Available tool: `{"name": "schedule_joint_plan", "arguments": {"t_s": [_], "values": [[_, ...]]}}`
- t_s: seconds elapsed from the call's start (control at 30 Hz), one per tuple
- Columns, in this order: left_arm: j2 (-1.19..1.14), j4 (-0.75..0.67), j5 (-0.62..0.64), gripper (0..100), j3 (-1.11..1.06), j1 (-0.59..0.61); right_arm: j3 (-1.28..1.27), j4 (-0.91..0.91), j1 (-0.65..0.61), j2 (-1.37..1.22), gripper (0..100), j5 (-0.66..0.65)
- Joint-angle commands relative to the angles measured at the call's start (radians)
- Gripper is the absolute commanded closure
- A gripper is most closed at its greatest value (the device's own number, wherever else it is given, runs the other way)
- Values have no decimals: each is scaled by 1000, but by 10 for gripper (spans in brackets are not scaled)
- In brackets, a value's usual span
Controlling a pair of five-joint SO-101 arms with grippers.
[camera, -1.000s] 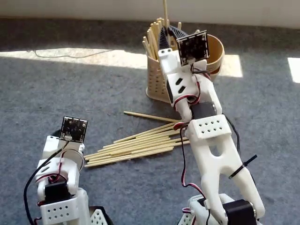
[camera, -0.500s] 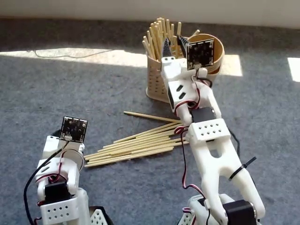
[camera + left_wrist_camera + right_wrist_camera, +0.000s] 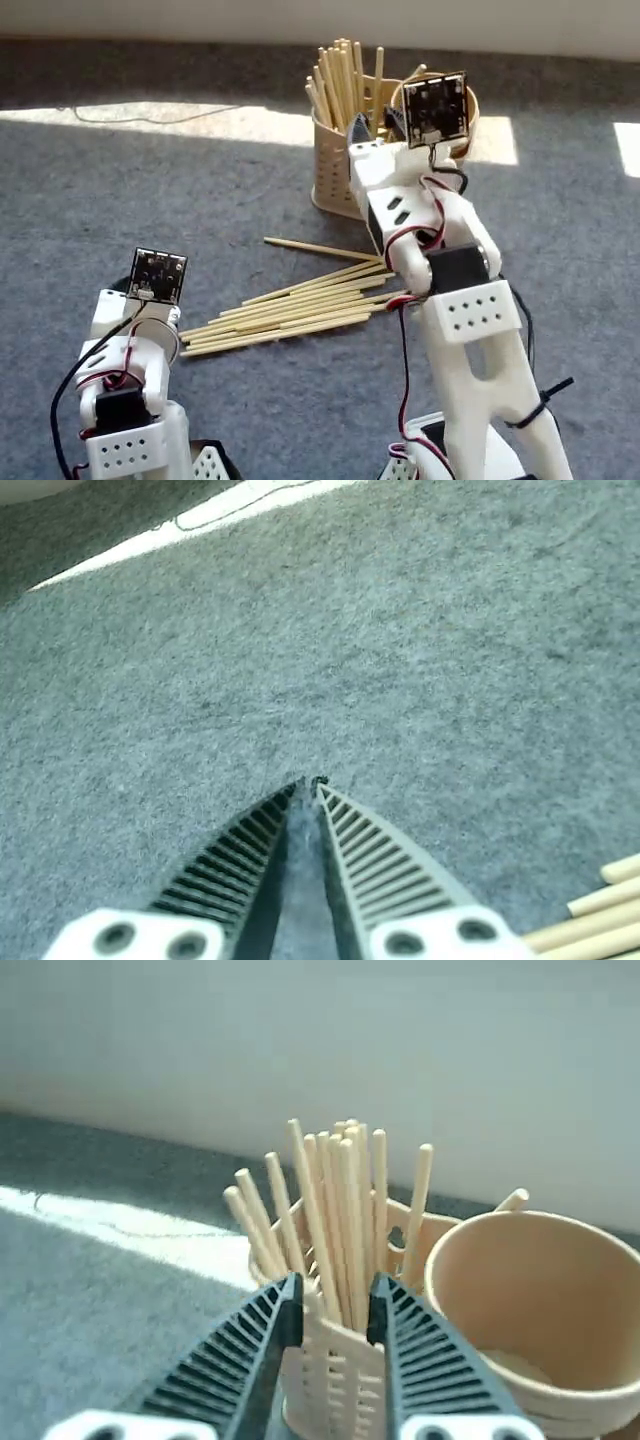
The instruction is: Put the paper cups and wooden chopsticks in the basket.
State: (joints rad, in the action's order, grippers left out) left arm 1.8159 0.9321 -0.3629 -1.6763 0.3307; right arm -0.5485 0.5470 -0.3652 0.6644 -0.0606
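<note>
A cream slatted basket (image 3: 333,172) stands at the back of the grey carpet, with several wooden chopsticks (image 3: 343,75) upright in it and a tan paper cup (image 3: 466,112) nested at its right side. More chopsticks (image 3: 290,308) lie loose on the carpet in front. My right gripper (image 3: 375,122) hangs open just at the near side of the basket, nothing between its fingers; in the right wrist view the right gripper (image 3: 333,1290) frames the basket (image 3: 330,1370), the chopsticks (image 3: 340,1210) and the cup (image 3: 530,1300). My left gripper (image 3: 308,785) is shut, low over bare carpet.
The left arm (image 3: 135,340) sits at the front left, beside the near ends of the loose chopsticks (image 3: 610,900). A sunlit strip (image 3: 150,122) crosses the carpet behind, and a pale wall (image 3: 320,1030) rises past the basket.
A second ago the right gripper held one chopstick upright above the basket. That chopstick now stands in the basket, and the gripper has opened and drawn back a little. The left arm kept still.
</note>
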Motion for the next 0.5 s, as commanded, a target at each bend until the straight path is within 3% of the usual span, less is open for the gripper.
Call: {"name": "schedule_joint_plan", "arguments": {"t_s": [0.0, 0.23, 0.47], "values": [[2, -5, -5, 965, -19, -16, 97, 211, -62, 73, 878, -89], [2, -3, -5, 965, -19, -16, 225, 504, -183, 70, 878, -190], [2, -3, -5, 965, -19, -16, 285, 628, -248, -142, 878, -262]]}}
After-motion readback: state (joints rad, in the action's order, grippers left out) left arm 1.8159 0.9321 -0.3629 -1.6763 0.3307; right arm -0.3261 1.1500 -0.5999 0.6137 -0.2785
